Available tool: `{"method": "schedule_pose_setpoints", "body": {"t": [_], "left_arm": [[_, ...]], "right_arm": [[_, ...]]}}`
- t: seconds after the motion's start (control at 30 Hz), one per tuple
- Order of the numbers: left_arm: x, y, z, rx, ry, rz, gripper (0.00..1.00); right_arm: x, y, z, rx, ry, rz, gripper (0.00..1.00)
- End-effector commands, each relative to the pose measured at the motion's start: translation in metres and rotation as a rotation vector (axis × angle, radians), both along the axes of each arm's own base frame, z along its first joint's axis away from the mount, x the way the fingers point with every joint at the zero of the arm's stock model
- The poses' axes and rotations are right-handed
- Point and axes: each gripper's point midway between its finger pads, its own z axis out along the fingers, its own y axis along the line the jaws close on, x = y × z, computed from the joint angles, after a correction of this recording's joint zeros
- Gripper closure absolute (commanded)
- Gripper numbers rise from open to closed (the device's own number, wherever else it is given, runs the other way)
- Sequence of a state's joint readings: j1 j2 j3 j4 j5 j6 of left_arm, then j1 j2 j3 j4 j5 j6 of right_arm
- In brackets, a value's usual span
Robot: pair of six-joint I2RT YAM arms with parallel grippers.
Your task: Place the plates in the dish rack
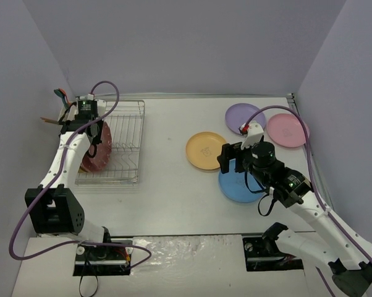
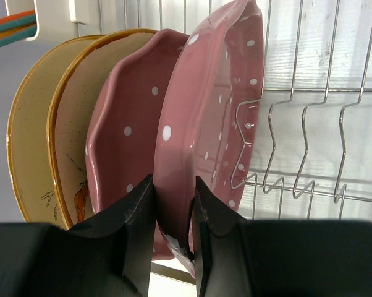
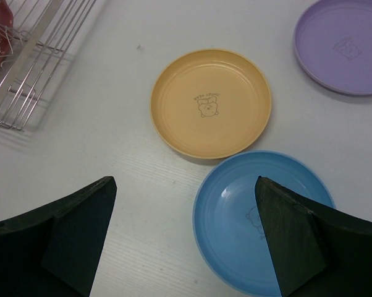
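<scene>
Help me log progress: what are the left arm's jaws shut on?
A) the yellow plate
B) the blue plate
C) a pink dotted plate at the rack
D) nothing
C: the left jaws pinch the rim of the pink dotted plate, which stands upright in the dish rack.
</scene>
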State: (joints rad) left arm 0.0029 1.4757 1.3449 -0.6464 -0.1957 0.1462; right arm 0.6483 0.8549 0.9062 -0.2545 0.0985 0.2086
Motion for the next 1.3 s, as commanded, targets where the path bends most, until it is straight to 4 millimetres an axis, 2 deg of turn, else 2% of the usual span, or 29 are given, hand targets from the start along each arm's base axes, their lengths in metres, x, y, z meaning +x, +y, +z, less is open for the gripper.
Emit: {"method": "schedule_pose_setpoints", "body": {"t": [0.0,0.13,0.33,0.43,0.53,0.7,0.83,1.0,1.03,1.13,1.27], "left_arm": [[0.018,0.02,0.041,0.035,-0.185,0.061,0.89],[0.019,0.018,0.038,0.018,-0.193,0.068,0.75],[0.017,0.013,0.046,-0.018,-0.225,0.074,0.45],[0.016,0.011,0.05,-0.03,-0.235,0.074,0.42],[0.014,0.006,0.059,-0.068,-0.259,0.075,0.37],[0.007,-0.009,0.078,-0.165,-0.296,0.079,0.24],[-0.002,-0.024,0.096,-0.27,-0.323,0.096,0.18],[-0.018,-0.046,0.111,-0.391,-0.349,0.061,0.07],[-0.022,-0.05,0.112,-0.409,-0.35,0.054,0.04],[-0.035,-0.057,0.114,-0.452,-0.354,0.038,0.03],[-0.049,-0.074,0.118,-0.533,-0.36,-0.003,0.03]], "right_arm": [[0.013,-0.001,-0.006,0.012,0.002,-0.064,0.09],[0.014,-0.003,-0.038,-0.014,0.082,-0.106,0.09],[0.009,-0.007,-0.088,-0.047,0.211,-0.165,0.11],[0.008,-0.011,-0.098,-0.047,0.233,-0.204,0.11],[0.008,-0.033,-0.111,-0.049,0.26,-0.332,0.12],[0.008,-0.094,-0.133,-0.058,0.339,-0.584,0.12],[0.014,-0.127,-0.141,-0.034,0.385,-0.745,0.14],[0.01,-0.159,-0.179,0.005,0.55,-0.866,0.17],[0.009,-0.162,-0.187,0.015,0.577,-0.869,0.18],[0.005,-0.164,-0.208,0.056,0.632,-0.882,0.2],[0.007,-0.162,-0.22,0.097,0.652,-0.882,0.25]]}}
